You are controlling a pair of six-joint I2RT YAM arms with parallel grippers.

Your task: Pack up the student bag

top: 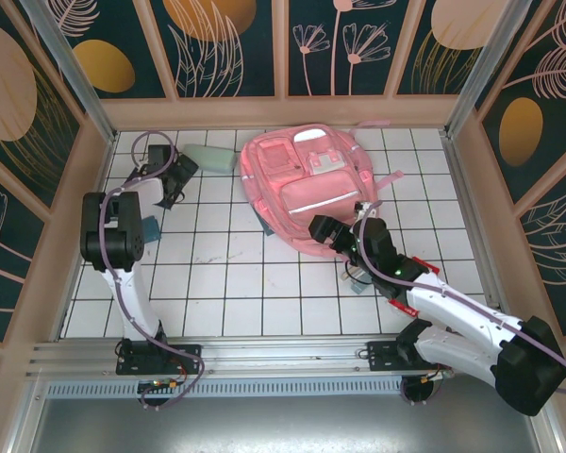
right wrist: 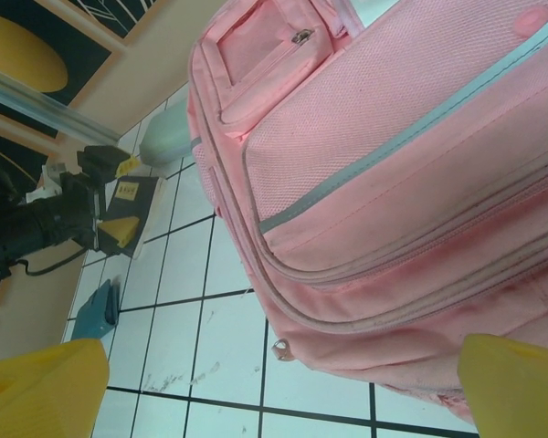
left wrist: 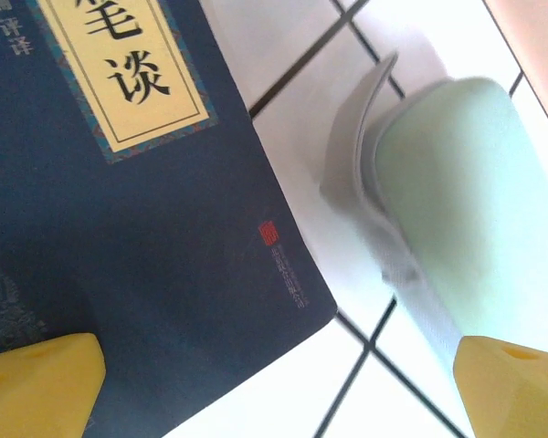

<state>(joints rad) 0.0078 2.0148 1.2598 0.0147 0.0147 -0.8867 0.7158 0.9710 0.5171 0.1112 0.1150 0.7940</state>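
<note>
The student bag (top: 307, 184) is a big pink backpack lying flat at the back middle of the tiled table, front pockets and pale stripe up. My right gripper (top: 323, 229) is open at its near edge; in the right wrist view the bag (right wrist: 393, 182) bulges above the open right gripper (right wrist: 279, 392), and a zip pull (right wrist: 281, 349) hangs just ahead of the gap. My left gripper (top: 174, 184) is open at the back left, hovering over a dark blue book (left wrist: 119, 228) and a mint-green pencil case (left wrist: 457, 210). Nothing sits between the fingers of the left gripper (left wrist: 279, 392).
The pencil case (top: 210, 156) lies between the book and the bag. A small blue object (top: 149, 229) rests beside the left arm, and another bluish item (top: 358, 278) lies under the right arm. Wooden walls (top: 283, 111) enclose the table.
</note>
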